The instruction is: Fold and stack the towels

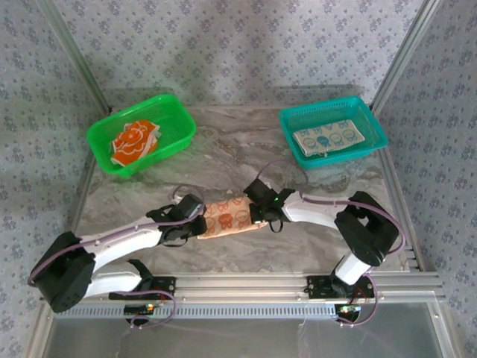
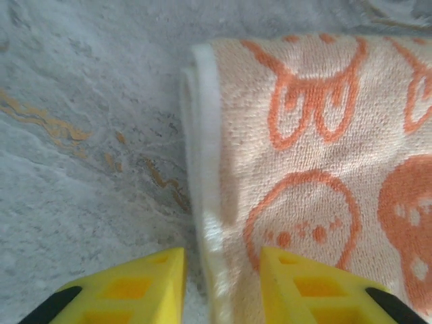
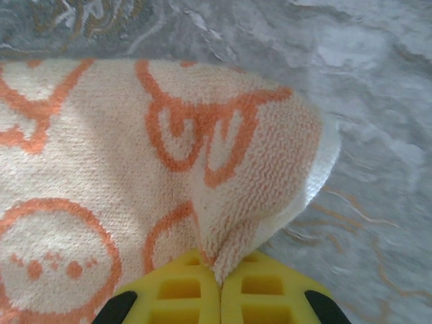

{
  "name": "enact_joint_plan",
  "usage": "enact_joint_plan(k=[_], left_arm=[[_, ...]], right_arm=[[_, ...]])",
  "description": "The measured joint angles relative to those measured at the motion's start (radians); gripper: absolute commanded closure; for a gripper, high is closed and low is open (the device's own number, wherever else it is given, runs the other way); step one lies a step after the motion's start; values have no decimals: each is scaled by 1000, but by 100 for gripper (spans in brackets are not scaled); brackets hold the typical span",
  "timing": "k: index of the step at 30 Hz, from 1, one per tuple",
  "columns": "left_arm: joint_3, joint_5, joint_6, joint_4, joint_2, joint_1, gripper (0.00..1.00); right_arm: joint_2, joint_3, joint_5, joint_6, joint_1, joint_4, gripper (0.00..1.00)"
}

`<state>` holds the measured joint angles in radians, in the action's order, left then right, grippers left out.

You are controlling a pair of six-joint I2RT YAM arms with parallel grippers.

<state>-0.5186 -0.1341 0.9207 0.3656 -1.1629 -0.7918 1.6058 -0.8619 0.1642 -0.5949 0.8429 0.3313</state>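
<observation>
The sun-face towel (image 1: 228, 216) lies on the tabletop (image 1: 231, 153), long axis running gripper to gripper: the right gripper (image 3: 219, 268) is pinched tight on its near end, and the left gripper (image 2: 223, 255), jaws spread, straddles the opposite folded edge.

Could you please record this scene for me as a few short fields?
Centre towel: folded cream terry cloth with orange faces, on the grey marble table
Left gripper: open, astride its left edge
Right gripper: shut on its right end
Green plastic basket: holds orange-and-white towel
Teal plastic basket: holds cream towel with teal figures
</observation>
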Motion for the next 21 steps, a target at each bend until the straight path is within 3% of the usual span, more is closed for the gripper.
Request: enact_joint_plan(k=[6, 14, 17, 21], left_arm=[[-100, -39, -48, 93, 134, 37, 37], [-195, -53, -109, 180, 215, 101, 25], [-224, -55, -135, 206, 215, 111, 7], [-257, -61, -156, 231, 209, 111, 0]], right_arm=[[-117, -56, 30, 92, -63, 135, 100], [-194, -251, 80, 270, -146, 293, 100], [-206, -331, 84, 346, -188, 347, 100], [-208, -449, 87, 441, -242, 400, 100]])
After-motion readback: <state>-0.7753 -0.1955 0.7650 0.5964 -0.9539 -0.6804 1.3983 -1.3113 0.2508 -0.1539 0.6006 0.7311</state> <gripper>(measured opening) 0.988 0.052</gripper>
